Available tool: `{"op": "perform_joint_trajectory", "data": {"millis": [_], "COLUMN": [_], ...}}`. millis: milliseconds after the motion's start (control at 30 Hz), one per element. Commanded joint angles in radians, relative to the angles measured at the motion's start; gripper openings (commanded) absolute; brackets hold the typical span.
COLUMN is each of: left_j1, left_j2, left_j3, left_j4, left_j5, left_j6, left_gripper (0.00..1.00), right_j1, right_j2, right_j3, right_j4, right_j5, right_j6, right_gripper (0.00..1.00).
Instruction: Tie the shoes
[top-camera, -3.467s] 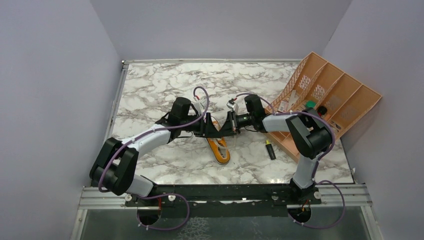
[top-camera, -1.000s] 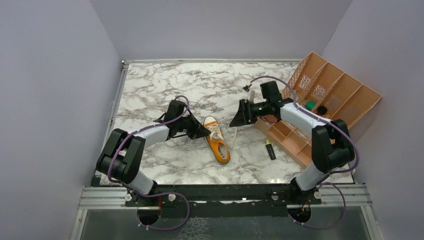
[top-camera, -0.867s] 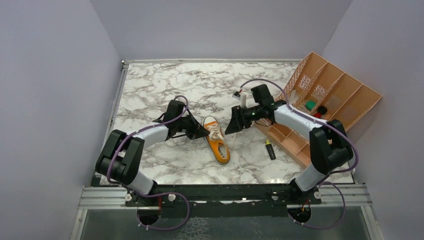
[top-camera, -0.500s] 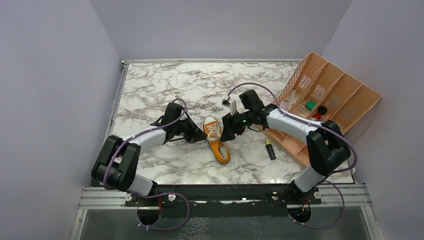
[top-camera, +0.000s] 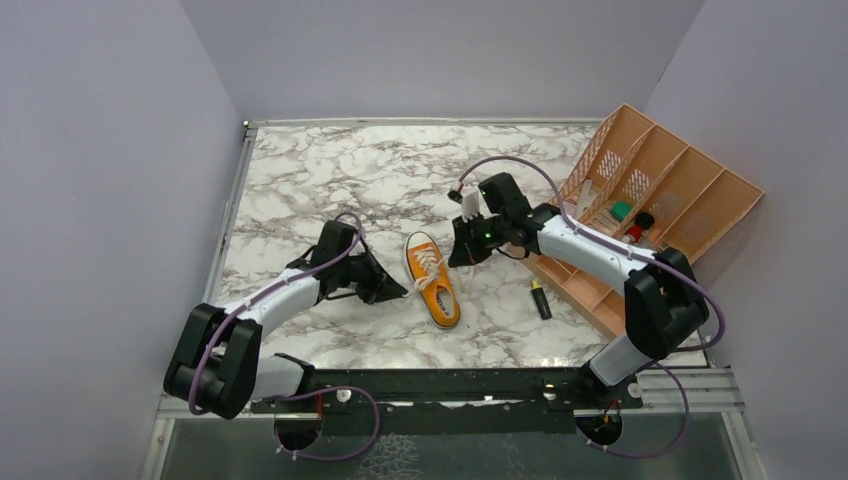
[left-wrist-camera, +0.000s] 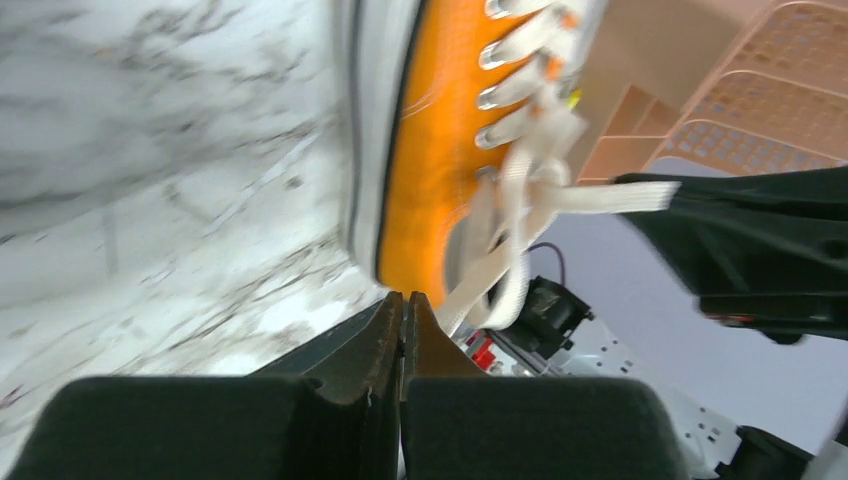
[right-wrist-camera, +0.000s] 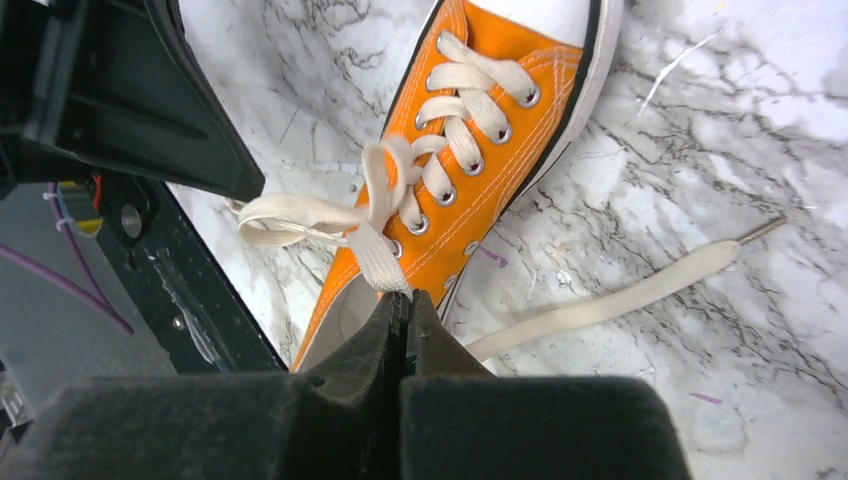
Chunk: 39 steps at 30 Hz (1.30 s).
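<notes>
Sneaker (top-camera: 433, 287) sits mid-table (top-camera: 330, 180), toe cap toward eleven o'clock and heel toward five in the overhead view. Your left gripper (top-camera: 392, 292) is at its nine o'clock with the jaws pressed together. A loop of the white laces (right-wrist-camera: 480, 78) runs right to its tip, so it looks pinched there. Your right gripper (top-camera: 457, 258) is at the shoe's one o'clock, jaws closed flat on a strand coming off the top eyelets. One loose end (right-wrist-camera: 620, 300) trails over the marble toward two o'clock in the right wrist view.

Now, handling. This shoe looks small and light, so a hard tug will likely drag or tip it rather than tighten anything. The laces are flat, soft and floppy, and they may slide out of a shallow pinch. Take them across the flat, close to the crossing, not at the stiff tip.
</notes>
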Motion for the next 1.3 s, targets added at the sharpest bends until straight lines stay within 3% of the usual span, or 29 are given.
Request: {"op": "perform_joint_trajectory", "data": {"millis": [0,500,767,1067,1267], "left_j1": [0.033,0.166,0.211,0.271,0.271], "left_j2": [-0.09,-0.166,-0.187,-0.255,-0.286], "left_j3": [-0.051,-0.024,0.098,0.237,0.304], "left_j4": [-0.174,-0.455,-0.585,-0.76,-0.735], "left_j5": [-0.035,-0.111,-0.257,-0.386,-0.363], "left_j6": [0.075,0.271,0.369,0.431,0.446], "left_gripper": [0.0,0.0,0.0,0.0,0.0], "right_j1": [-0.005,-0.084,-0.089,-0.109,-0.12], "right_j2": [-0.06,-0.127,-0.111,-0.108,-0.087], "right_j3": [0.05,0.093,0.067,0.089,0.114], "right_j4": [-0.066,-0.127,-0.128,-0.182,-0.23], "right_j5": [0.106,0.186,0.069,0.144,0.066], "right_j6": [0.037,0.047,0.035,-0.01,-0.113], "right_gripper": [0.01,0.01,0.01,0.01,0.01]}}
